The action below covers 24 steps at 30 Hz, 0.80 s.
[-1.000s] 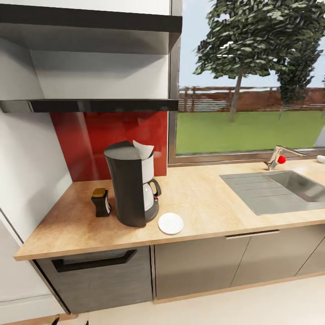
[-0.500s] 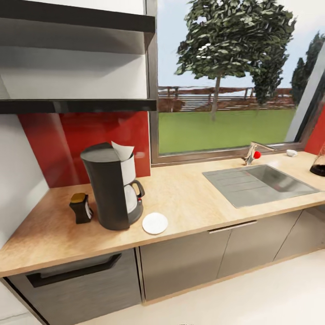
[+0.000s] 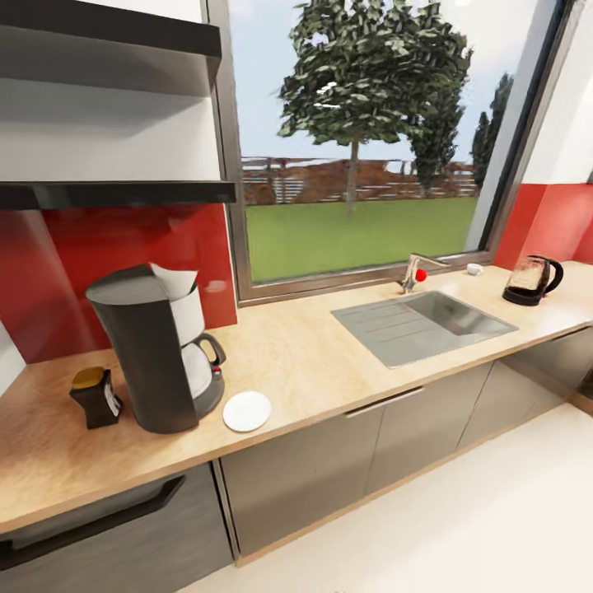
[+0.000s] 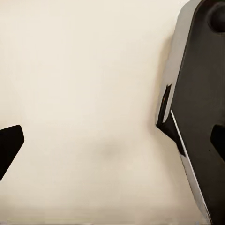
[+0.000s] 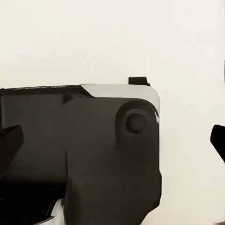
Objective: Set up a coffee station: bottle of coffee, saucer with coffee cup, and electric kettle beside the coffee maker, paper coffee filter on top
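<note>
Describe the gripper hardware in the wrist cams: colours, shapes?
Left wrist view: black pointed fingertip and a dark angular body panel with pale grey edge. Right wrist view: black fingertips, plus a matte black rounded-corner housing, grey-trimmed, with a round black knob.

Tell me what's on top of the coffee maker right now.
A white paper coffee filter sticks up from the top of the coffee maker, beside its dark lid. How deep the filter sits in the basket is hidden by the machine's body.

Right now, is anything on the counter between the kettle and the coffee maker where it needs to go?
The sink and its faucet lie between the electric kettle and the coffee maker; the saucer sits beside the maker.
</note>
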{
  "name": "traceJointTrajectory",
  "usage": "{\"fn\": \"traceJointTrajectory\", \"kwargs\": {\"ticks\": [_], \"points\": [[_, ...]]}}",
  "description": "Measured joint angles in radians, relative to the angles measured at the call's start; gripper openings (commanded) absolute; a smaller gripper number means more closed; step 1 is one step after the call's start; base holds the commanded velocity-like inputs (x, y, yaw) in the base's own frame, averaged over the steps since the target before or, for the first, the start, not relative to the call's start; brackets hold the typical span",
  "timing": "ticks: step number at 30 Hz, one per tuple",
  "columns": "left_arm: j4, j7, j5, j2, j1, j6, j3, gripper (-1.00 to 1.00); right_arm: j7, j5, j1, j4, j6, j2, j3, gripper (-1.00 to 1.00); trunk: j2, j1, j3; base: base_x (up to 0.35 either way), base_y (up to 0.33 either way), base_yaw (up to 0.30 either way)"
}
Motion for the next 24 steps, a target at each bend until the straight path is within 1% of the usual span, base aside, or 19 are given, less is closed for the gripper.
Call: {"fn": "traceJointTrajectory", "kwargs": {"ticks": [1,2,3,5,9,24], "points": [[0.000,0.005,-0.001,0.001,0.000,0.035,-0.002,1.00,0.000,0.000,0.000,0.000,0.000,-0.002,-0.003,1.00,0.000,0.000,0.000,0.000,0.000,-0.287],[-0.001,0.011,-0.001,0.002,0.000,0.091,-0.003,1.00,0.000,0.000,0.000,0.000,0.000,-0.006,-0.006,1.00,0.000,0.000,0.000,0.000,0.000,-0.271],[-0.001,0.015,-0.002,0.003,0.000,0.132,-0.005,1.00,0.000,0.000,0.000,0.000,0.000,-0.010,-0.008,1.00,0.000,0.000,0.000,0.000,0.000,-0.258],[-0.002,0.019,-0.003,0.005,0.000,0.176,-0.007,1.00,0.000,0.000,0.000,0.000,0.000,-0.015,-0.010,1.00,0.000,0.000,0.000,0.000,0.000,-0.247],[-0.002,0.017,-0.003,0.007,0.000,0.200,-0.009,1.00,-0.001,0.000,0.000,0.000,0.000,-0.018,-0.012,1.00,0.000,0.000,0.000,0.000,0.000,-0.238],[-0.004,0.014,-0.002,0.000,-0.004,0.203,-0.009,1.00,0.005,-0.001,0.000,0.000,0.000,-0.022,-0.012,1.00,0.000,0.000,0.000,0.000,0.000,-0.230]]}}
